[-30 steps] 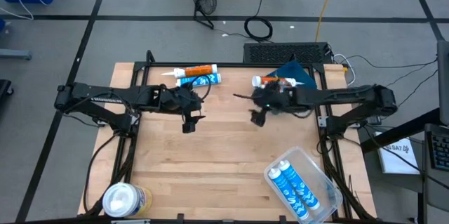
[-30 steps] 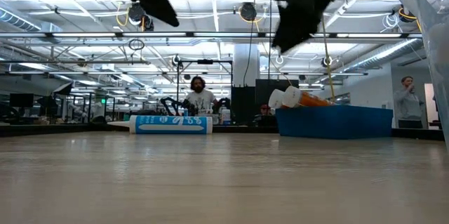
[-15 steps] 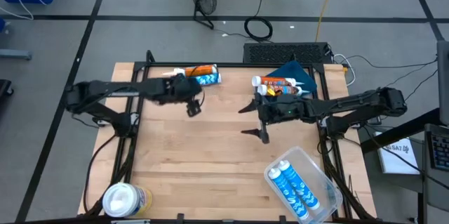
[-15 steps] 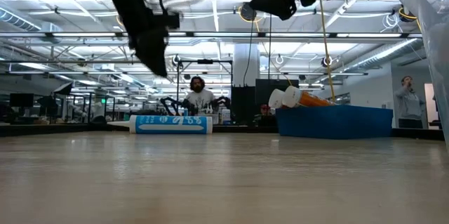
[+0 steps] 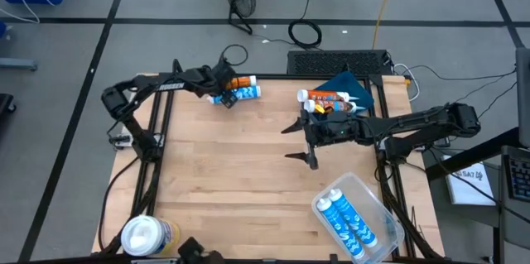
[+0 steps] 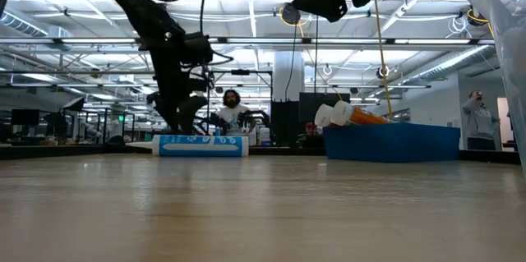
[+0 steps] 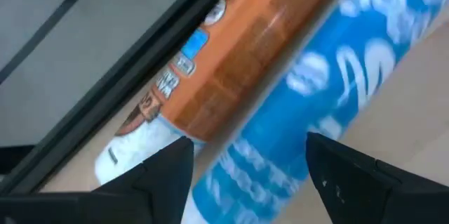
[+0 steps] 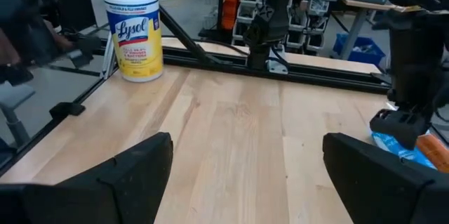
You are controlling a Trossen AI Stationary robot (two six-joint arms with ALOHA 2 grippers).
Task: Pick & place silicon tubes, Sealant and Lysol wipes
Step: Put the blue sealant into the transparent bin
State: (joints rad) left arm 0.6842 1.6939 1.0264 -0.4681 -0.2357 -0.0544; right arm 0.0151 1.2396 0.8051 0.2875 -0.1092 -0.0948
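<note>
A blue caulk tube [image 5: 245, 93] and an orange tube [image 5: 238, 82] lie side by side on the table at its far edge, left of centre. My left gripper [image 5: 224, 96] is open and low over their left ends. In the left wrist view its fingers [image 7: 160, 176] stand on either side of the blue tube [image 7: 309, 104], with the orange tube [image 7: 245, 48] beyond; I cannot tell whether they touch. My right gripper [image 5: 296, 141] is open and empty above the table's middle. The yellow Lysol wipes canister [image 5: 147, 235] stands at the near left corner and also shows in the right wrist view [image 8: 133, 31].
A clear plastic tub [image 5: 377, 229] with two blue tubes lies at the near right. A blue tray [image 5: 354, 86] at the far right holds two orange tubes [image 5: 330, 96]. Bare wood lies between the arms. People stand in the room beyond the table.
My left gripper has gone toward the table's far edge and down, until it is low over the blue and orange tubes. My right gripper has tipped up from pointing down to lying level and shifted a little toward the near edge, then kept still.
</note>
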